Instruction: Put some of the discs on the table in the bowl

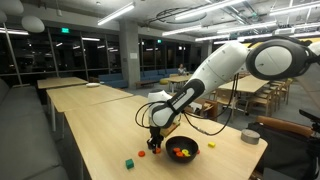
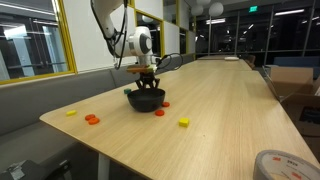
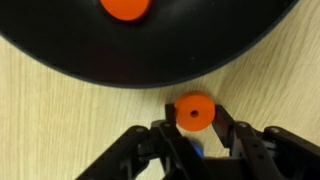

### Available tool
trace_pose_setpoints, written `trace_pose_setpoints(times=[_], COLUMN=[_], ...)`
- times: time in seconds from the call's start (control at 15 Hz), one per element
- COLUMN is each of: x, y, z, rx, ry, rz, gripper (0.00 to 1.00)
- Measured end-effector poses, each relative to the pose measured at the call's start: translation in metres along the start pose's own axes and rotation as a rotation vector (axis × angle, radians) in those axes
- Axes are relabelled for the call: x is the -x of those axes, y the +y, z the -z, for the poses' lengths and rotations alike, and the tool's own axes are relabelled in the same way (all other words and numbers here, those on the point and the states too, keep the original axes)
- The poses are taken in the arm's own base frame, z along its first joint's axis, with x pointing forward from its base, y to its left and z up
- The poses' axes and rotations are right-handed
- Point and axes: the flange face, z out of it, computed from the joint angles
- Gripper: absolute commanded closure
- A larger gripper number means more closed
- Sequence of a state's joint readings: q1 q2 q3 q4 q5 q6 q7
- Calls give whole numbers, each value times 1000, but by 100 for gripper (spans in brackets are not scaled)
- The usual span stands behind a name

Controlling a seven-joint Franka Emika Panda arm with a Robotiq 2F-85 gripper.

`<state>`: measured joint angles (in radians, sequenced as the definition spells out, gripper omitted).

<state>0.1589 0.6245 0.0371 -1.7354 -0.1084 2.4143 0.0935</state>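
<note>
**A:** How far along is the job?

**B:** Partway, I'd say. The arm (image 1: 215,70) bends down over the long pale table (image 1: 90,130) to the black bowl (image 2: 146,100). There are discs in the bowl (image 1: 180,152) already, orange and yellow as far as I can make out. The wrist view shows one orange piece lying inside it.

**A:** And the gripper?

**B:** The gripper (image 3: 195,128) is low, right at the bowl's outer edge. Its jaws look closed on an orange disc (image 3: 193,110), with a finger pressed against each side. That disc sits just outside the rim, not inside. I can't tell whether it rests on the wood or has left it.

**A:** So what's left?

**B:** That one has to go up over the rim and be let go inside. There are also loose discs (image 2: 92,119) on the tabletop: two orange ones well apart from the bowl and a couple more just beside it. Since "some" is all that's asked, one or two more would probably do. The green cube (image 1: 128,163) isn't part of this.
</note>
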Motion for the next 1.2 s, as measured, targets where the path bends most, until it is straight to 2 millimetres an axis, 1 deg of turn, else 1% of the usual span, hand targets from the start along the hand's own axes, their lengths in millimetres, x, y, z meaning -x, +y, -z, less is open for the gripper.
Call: trace_pose_setpoints(times=[0.13, 0.27, 0.4, 0.53, 0.6, 0.73, 0.87, 1.07, 1.2], x=[0, 0, 1, 4, 7, 20, 39, 68, 81], y=[-2, -6, -11, -17, -20, -22, -22, -26, -31], z=[2, 12, 32, 58, 71, 92, 105, 115, 117], rx=[38, 83, 121, 148, 162, 233, 328, 414, 411], ry=[10, 27, 57, 93, 108, 85, 14, -111, -155], rz=[0, 2, 1, -6, -12, -42, -93, -151, -153], gripper=[79, 79, 79, 79, 77, 76, 76, 76, 76])
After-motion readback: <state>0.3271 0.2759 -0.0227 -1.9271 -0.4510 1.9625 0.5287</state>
